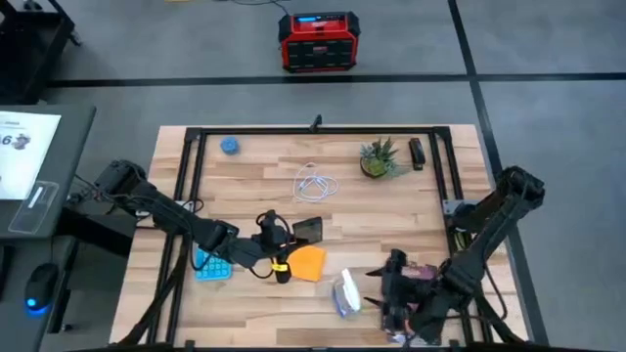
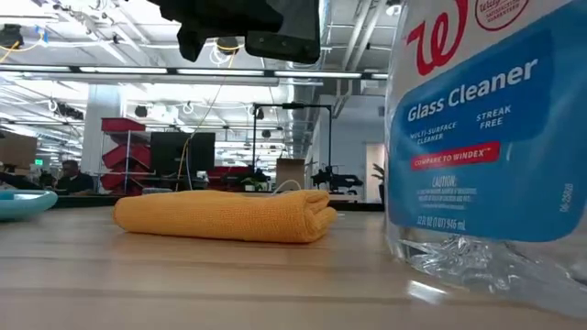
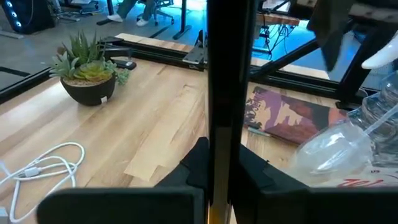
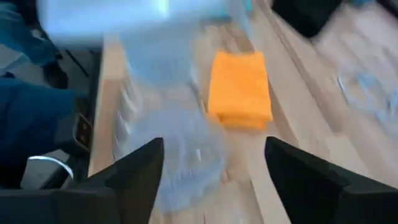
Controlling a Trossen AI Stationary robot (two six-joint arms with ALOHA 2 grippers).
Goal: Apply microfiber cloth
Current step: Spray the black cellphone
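The orange-yellow microfiber cloth [image 1: 308, 262] [image 2: 225, 215] [image 4: 239, 90] lies folded flat on the wooden table near its front edge. My left gripper [image 3: 224, 171] [image 1: 284, 252] is just left of the cloth. It is shut on a thin dark slab, by its look the black smartphone [image 3: 229, 74] [image 1: 308, 230], held above the cloth. A clear glass-cleaner spray bottle [image 1: 347, 291] [image 2: 486, 137] stands upright to the right of the cloth. My right gripper [image 4: 214, 168] [image 1: 383, 286] is open just right of the bottle. Its fingers stand on either side of the blurred bottle [image 4: 168, 143]; whether they touch it I cannot tell. My left gripper pinches the dark slab between its two fingers [image 3: 193, 168], which close on its two flat faces [image 3: 227, 155]. In the wrist view the slab shows edge-on and runs forward past the fingers. In the low view its lower edge [image 2: 280, 46] hangs clear above the cloth.
A blue calculator [image 1: 210, 264] lies under my left arm. A dark reddish book [image 3: 289, 115] lies near the right arm. A potted plant [image 1: 377, 159], a white cable [image 1: 315, 184] and a small blue disc [image 1: 229, 146] lie farther back. A black frame [image 1: 313, 130] rims the table.
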